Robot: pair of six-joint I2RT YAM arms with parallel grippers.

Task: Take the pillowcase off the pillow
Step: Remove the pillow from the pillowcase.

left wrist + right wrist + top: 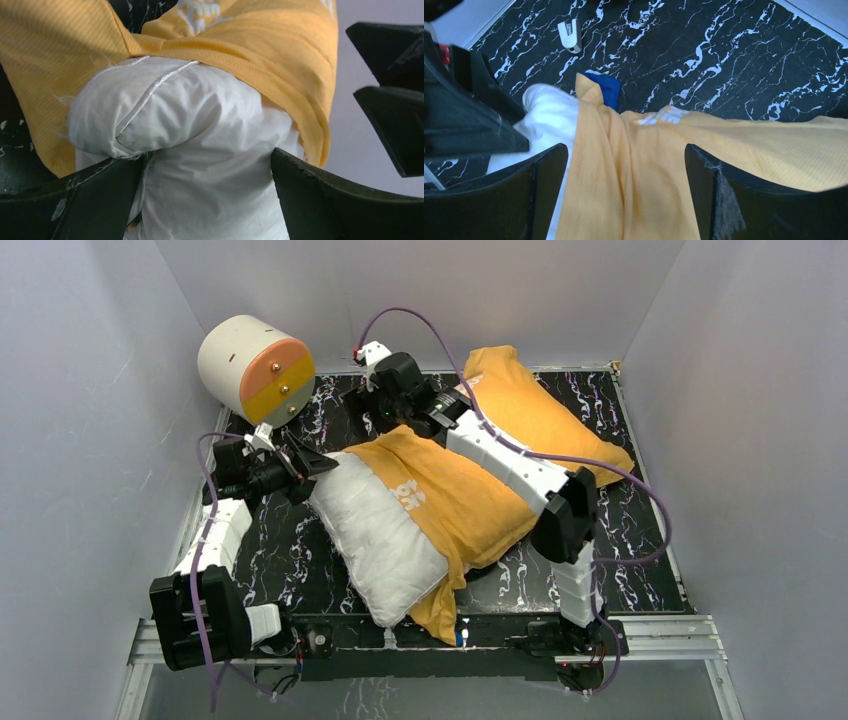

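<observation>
The white pillow [378, 530] lies diagonally on the table, its near-left half bare. The orange-yellow pillowcase [500, 475] covers the rest and trails to the back right. My left gripper [322, 465] is open at the pillow's far-left corner. In the left wrist view [209, 157] white pillow [200, 130] fills the gap and touches both fingers, with pillowcase [260, 45] bunched behind. My right gripper [385, 425] is open above the pillowcase's edge. In the right wrist view [626, 150] yellow fabric [644, 170] lies between the spread fingers, with a blue fold [609, 90] beyond.
A cream cylinder with an orange-yellow end [255, 365] stands at the back left. The black marbled table [280, 550] has white walls on three sides. A small white clip [569, 35] lies on the table beyond the pillow. The right arm crosses over the pillowcase.
</observation>
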